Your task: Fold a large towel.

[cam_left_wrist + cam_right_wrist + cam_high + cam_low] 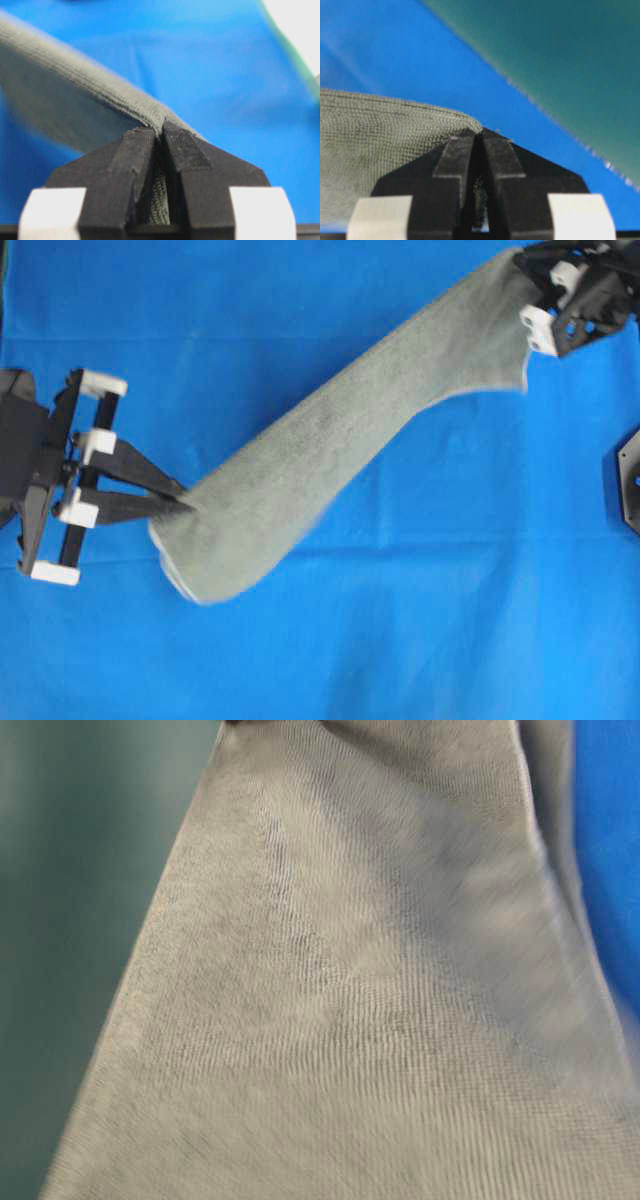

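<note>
Scene: a blue table cover (pixel 420 640) fills the overhead view, with two black robot arms and one grey-green towel (pixel 350 455).
Towel position: it stretches as a long band from the lower left of centre to the upper right corner of the overhead frame, held up between the two arms and not lying flat.
Left gripper (pixel 180 505): at the left edge of the overhead view, jaws clenched on the lower-left end of the towel.
Right gripper (pixel 530 285): in the upper right corner, jaws pinched on the other end of the towel.
Progress, done: both ends are gripped and the cloth appears lifted and drawn taut; it looks doubled over at the left grip, so one fold may already be in it.
Progress, left: judging by the hanging band, no neat folded stack lies on the table yet; the towel has to be laid down and folded further.
Overhead view only: shows both arms at once and the whole diagonal run of the towel, plus part of a dark object (pixel 625 480) at the right edge.
Left wrist view only: shows cloth squeezed between the black fingers (pixel 132 160) and a rounded, doubled edge leading away to the upper left.
Right wrist view only: shows the thin pale stitched edge (pixel 395 102) of a corner ending at the closed fingertips.
Table-level view only: the towel hangs so close that its weave fills the frame; no gripper can be made out there.
</note>
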Robot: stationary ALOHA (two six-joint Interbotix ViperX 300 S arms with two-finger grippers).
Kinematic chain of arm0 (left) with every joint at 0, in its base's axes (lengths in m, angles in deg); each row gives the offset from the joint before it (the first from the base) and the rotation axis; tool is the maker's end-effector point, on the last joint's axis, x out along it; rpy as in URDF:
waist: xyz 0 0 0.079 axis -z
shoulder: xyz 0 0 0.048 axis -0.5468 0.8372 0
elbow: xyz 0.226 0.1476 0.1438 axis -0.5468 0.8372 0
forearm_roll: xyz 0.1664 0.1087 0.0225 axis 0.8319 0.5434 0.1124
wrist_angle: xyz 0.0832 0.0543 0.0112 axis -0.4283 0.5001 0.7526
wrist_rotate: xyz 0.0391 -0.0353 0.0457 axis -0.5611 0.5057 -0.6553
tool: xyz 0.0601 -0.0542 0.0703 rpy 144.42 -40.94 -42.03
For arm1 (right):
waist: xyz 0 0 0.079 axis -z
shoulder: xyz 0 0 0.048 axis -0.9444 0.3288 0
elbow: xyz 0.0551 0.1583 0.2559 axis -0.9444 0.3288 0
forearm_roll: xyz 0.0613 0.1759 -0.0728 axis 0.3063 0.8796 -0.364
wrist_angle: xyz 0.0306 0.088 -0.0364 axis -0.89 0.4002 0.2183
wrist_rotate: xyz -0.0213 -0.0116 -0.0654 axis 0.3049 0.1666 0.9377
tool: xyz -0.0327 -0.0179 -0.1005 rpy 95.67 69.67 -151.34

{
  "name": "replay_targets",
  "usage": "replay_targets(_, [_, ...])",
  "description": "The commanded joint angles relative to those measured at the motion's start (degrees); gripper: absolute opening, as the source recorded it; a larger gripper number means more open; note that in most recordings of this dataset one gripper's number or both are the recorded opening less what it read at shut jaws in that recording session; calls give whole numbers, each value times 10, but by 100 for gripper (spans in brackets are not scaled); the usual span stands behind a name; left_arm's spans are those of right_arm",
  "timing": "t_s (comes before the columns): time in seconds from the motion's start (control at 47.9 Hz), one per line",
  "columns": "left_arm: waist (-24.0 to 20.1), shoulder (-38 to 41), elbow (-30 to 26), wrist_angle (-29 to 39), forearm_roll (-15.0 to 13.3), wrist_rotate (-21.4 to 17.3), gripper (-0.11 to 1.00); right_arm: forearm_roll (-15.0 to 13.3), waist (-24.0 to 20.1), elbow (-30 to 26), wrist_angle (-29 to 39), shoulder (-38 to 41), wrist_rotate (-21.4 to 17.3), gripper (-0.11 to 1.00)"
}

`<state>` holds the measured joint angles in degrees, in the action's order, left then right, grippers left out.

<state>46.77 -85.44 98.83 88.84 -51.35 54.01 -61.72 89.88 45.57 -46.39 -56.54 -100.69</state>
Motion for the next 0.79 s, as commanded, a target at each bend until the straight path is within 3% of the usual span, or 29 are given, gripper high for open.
replay_targets(0.0, [49,9,-23,-40,-2,-2,2,-34,42,-21,2,20,1,4])
replay_targets(0.146, [76,46,-40,-87,-1,-2,2,-65,69,-46,-21,47,1,4])
replay_targets(0.334, [80,148,-99,-146,0,-6,2,-80,74,-82,-69,71,3,4])
replay_targets(0.773, [80,446,-424,-156,2,-17,2,-97,77,-162,-157,163,4,4])
